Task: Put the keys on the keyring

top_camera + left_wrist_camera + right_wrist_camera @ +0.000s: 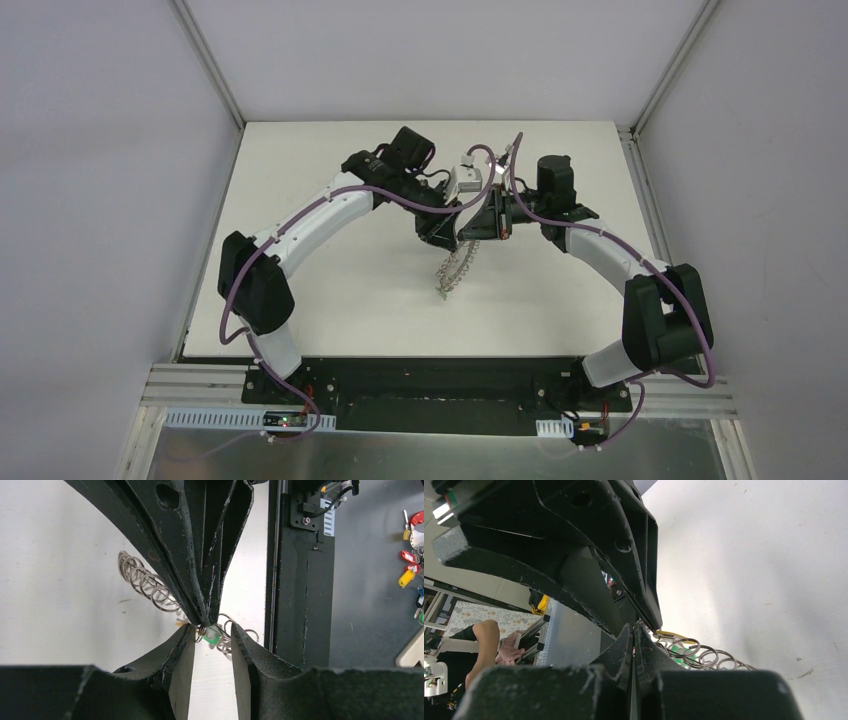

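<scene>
I am watching my right pincer (pixel 207 617) pinching shut on a wire loop of the keyring (pixel 455 265). The keyring is hanging from the meeting tips and trailing toward 7 o'clock over the table (pixel 330 200). My left pincer (pixel 212 631) is standing parted, its fingers flanking that grip point without clamping anything. The green-headed key (pixel 211 639) is hanging below the gap between them, at 6 o'clock of the right tips. A yellow-gold key head (pixel 179 623) is peeking out at 9 o'clock, mostly hidden.
</scene>
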You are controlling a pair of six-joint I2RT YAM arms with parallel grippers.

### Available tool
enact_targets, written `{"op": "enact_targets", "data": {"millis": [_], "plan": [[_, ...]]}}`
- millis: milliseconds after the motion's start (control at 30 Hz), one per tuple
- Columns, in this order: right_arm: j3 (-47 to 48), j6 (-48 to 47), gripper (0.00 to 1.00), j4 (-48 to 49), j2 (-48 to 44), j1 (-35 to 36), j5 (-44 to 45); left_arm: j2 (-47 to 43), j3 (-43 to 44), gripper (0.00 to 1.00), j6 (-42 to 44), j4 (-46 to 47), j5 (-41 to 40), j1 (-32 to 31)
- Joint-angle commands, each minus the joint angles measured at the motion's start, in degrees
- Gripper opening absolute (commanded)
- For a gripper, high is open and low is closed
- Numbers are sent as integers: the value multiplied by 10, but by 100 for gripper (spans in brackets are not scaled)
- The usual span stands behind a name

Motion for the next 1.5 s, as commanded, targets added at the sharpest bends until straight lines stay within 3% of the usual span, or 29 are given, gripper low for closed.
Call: {"op": "enact_targets", "data": {"millis": [0,500,600,867,1467], "plan": [[6,5,0,36,-18,-3,-28,6,12,33,11,-3,37,2],[3,2,0,36,-15,-7,-26,9,3,11,9,-4,57,10],[2,2,0,36,-16,-8,-27,8,5,11,7,-4,61,16],[3,4,0,35,-15,-8,-31,6,11,25,3,-5,61,19],[3,5,0,36,-8,-7,-43,8,20,21,-3,-6,69,24]]}}
